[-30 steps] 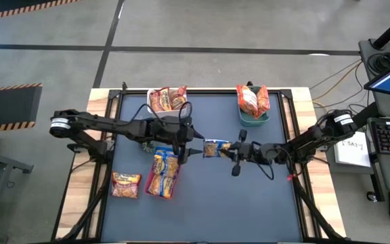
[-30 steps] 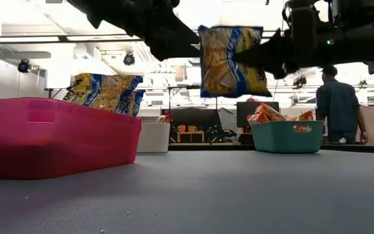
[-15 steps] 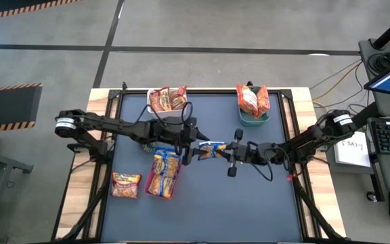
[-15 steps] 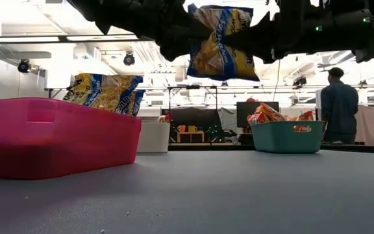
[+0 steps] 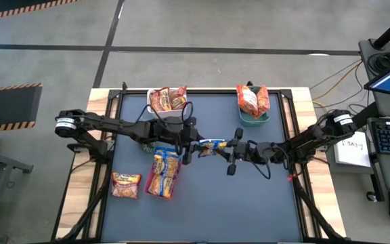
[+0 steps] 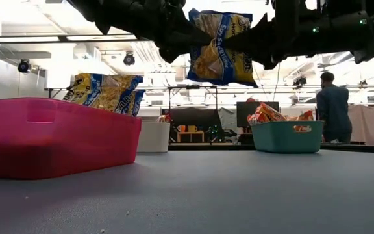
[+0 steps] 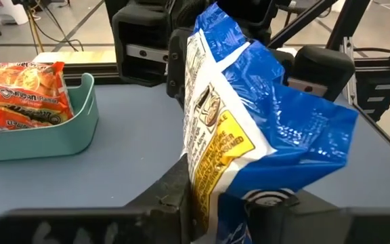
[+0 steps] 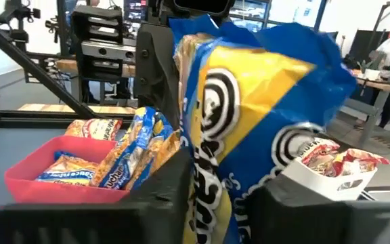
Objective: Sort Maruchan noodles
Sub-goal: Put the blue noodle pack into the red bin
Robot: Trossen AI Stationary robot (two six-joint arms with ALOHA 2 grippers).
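One blue-and-yellow Maruchan noodle packet (image 5: 210, 146) hangs in mid-air over the middle of the table, also seen in the low view (image 6: 219, 49). My left gripper (image 5: 193, 147) reaches it from the table's left and is shut on its left end. My right gripper (image 5: 226, 150) comes from the right, its fingers on the packet's right end. More blue packets (image 5: 164, 173) lie piled in the red tray (image 6: 57, 136) near the left. A loose orange packet (image 5: 126, 184) lies flat on the mat at the near left. My left gripper pinches the packet's left end (image 7: 208, 193) between its two fingers, one on each flat face. The fingers come nearly level from the table's left. The packet is lifted clear and stands on edge. My right gripper has the packet's right end (image 8: 215, 196) between its two fingers, which come level from the table's right; the packet fills the gap between them.
A white bin (image 5: 168, 99) with orange packets stands at the far edge, left of centre. A teal bin (image 5: 252, 103) with red-orange packets stands at the far right. A person (image 6: 333, 107) stands in the room beyond the table. Bare mat lies at the near right.
My right gripper carried the packet a little up and toward the table's left, in between my left gripper's open fingers. My left gripper then shut on the packet's left end. The packet has tipped slightly and stays clear of the table.
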